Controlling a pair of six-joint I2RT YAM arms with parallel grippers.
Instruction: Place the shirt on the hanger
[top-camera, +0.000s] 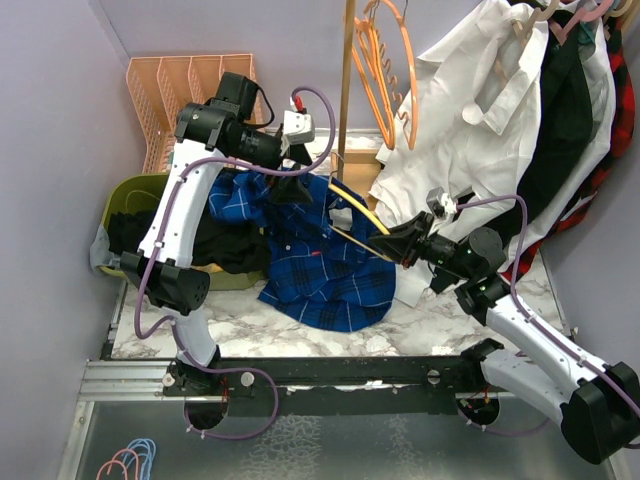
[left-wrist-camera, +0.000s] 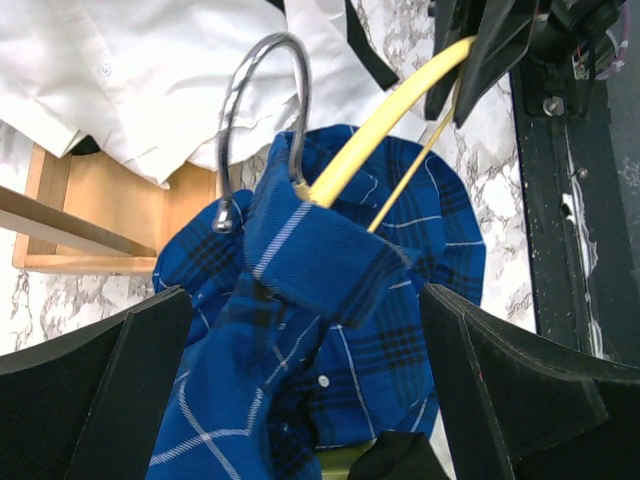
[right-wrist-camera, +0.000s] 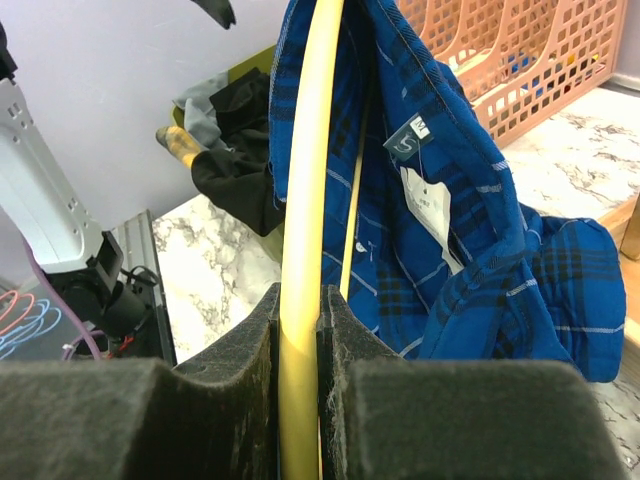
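Marble-patterned tabletop (top-camera: 250, 330) lies under the work, with a pink basket (top-camera: 160, 100) and a green bin (top-camera: 125, 195) at the back left and a white shirt (top-camera: 480, 120) hanging on the right. Your right gripper (right-wrist-camera: 300, 320) is clenched on the yellow rim of the hanger (right-wrist-camera: 306, 150), with a pad pressed to each side. It holds the hanger slanted above the table, with the metal hook (left-wrist-camera: 302, 110) toward the left arm. The shirt (top-camera: 325, 268) is partly on. In the left wrist view a fold near the collar wraps over the hanger's end by the hook, while most of the cloth droops in a heap onto the table. Your left gripper (left-wrist-camera: 305, 295) is released, its fingers (left-wrist-camera: 100, 400) spread wide on either side of that fold, so cloth lies between them but is not pinched.

The step in hand, as I judge it, is getting the shoulders seated over the hanger. Close the left fingers on a single layer at the collar or yoke, not on the bunched fold, then draw it along and over the free arm of the hanger. Hold the right grip firm so the thin rim does not twist. Pull slowly, because the fold on the hanger looks shallow and could slide off. Mind the hook, which sits close to the cloth and can snag it.
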